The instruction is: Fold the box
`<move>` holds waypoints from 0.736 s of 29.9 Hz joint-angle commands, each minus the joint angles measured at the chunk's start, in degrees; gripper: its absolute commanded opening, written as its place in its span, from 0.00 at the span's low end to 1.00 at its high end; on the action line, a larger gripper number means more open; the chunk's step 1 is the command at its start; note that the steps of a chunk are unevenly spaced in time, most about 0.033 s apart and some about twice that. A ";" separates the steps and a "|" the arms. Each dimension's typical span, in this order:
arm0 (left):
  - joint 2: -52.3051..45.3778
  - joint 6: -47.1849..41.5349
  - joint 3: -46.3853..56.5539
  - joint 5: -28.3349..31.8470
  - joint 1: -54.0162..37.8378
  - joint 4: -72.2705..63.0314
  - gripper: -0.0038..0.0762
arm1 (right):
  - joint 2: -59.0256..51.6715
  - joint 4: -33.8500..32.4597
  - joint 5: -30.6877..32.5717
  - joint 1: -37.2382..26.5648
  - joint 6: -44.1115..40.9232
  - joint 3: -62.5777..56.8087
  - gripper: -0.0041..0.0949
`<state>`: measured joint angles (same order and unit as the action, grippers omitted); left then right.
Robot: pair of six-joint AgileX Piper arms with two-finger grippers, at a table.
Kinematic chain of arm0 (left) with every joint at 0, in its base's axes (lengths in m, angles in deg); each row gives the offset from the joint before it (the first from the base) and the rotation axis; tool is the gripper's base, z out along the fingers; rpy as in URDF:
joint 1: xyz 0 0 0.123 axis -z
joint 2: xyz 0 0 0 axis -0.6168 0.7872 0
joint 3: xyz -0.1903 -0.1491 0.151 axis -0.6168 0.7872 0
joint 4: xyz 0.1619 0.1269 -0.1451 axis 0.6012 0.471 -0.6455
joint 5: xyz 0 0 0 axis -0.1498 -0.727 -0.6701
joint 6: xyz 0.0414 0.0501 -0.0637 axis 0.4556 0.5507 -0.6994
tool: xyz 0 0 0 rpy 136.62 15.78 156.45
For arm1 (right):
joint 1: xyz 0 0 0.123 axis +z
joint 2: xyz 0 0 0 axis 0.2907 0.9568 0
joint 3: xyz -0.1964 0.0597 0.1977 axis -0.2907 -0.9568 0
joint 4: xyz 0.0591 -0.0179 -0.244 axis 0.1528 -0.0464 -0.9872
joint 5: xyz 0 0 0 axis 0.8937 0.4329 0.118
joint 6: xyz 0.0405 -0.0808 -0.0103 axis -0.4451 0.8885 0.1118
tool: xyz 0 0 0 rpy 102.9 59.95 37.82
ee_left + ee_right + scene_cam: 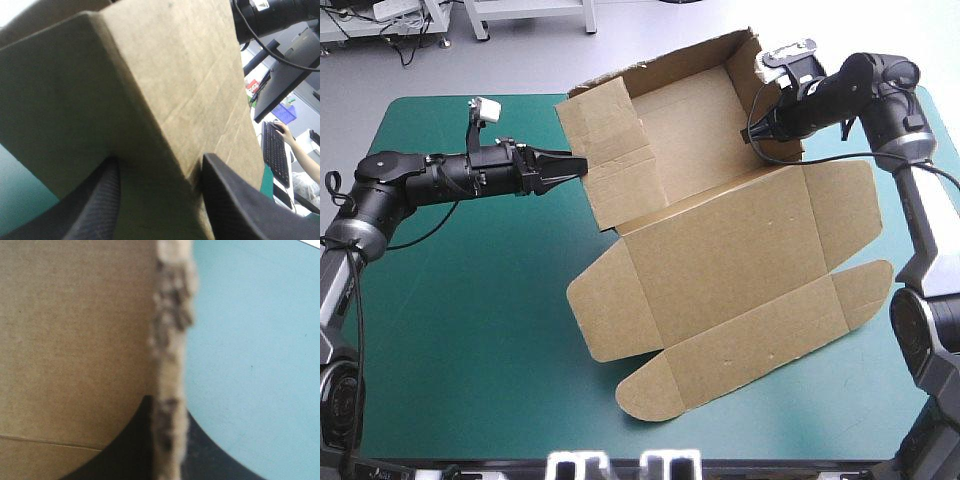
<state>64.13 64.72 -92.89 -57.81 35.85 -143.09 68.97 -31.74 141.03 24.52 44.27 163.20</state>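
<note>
In the high view the brown box [720,270] sits across the middle and right of the table [470,330]. Its tray end is toward the far edge with walls raised, and the lid panel [730,250] lies flat toward the near right corner. The left gripper [575,165] is part open at the upright left wall [610,150]. The right gripper [762,130] grips the right wall on the opposite side. I judge the step in hand to be squaring the side walls before they are tucked. The next move likely calls for both arms to press inward together so the tray does not skew or slide. There is bare teal-green cover along the left edge and at the near left corner. The rounded lid flap [655,390] lies near the near edge, and the right arm hangs over the lid's right flap, so room there is tight.

In the left wrist view the black fingers [100,205] are open around a folded corner of board [165,65] that fills the view.

In the right wrist view the fingers [132,440] are closed on the wall's ragged cut edge [170,340], with brown board on one side and bare cover [250,340] on the other.
</note>
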 commanded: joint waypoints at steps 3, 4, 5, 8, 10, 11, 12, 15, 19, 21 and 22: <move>-2.50 -0.47 -2.01 -0.53 0.30 -4.44 0.51 | -3.04 4.74 -3.59 -0.24 0.31 1.67 0.02; -2.50 -0.47 -2.01 -0.29 0.30 -4.44 0.51 | -3.04 4.74 -4.05 -0.01 -0.15 1.67 0.02; -2.50 -0.47 -2.01 0.08 0.30 -4.55 0.51 | -3.04 4.74 -4.34 0.00 -0.61 1.67 0.02; -2.50 -0.47 -2.01 1.19 0.51 -4.41 0.51 | -3.04 2.09 -6.86 1.54 -3.49 1.67 0.02; -2.50 -0.65 -2.01 3.96 1.55 -3.42 0.51 | -3.04 -0.41 -8.57 2.93 -5.80 1.67 0.02; -2.50 -1.31 -2.01 5.94 2.31 -2.72 0.51 | -3.04 -1.49 -9.40 3.53 -6.79 1.67 0.02; -2.50 -2.10 -2.11 8.70 3.35 -1.44 0.51 | -3.04 -2.50 -10.02 4.22 -7.78 1.67 0.02; -2.50 -5.67 -2.04 17.23 6.48 4.51 0.51 | -3.04 -6.75 -11.57 5.58 -11.96 1.67 0.02; -2.50 -14.35 -2.04 28.27 10.27 13.73 0.51 | -3.04 -8.63 -12.79 5.94 -15.72 1.67 0.02; -2.50 -17.23 -2.04 31.68 11.76 15.64 0.51 | -3.01 -9.25 -13.43 6.07 -17.12 1.67 0.02; -2.50 -18.46 -2.04 33.49 12.46 15.62 0.51 | -2.78 -9.40 -13.68 6.20 -18.13 1.67 0.02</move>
<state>64.02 51.04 -93.00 -29.97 46.26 -127.23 68.97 -42.61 132.80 30.33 29.70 163.20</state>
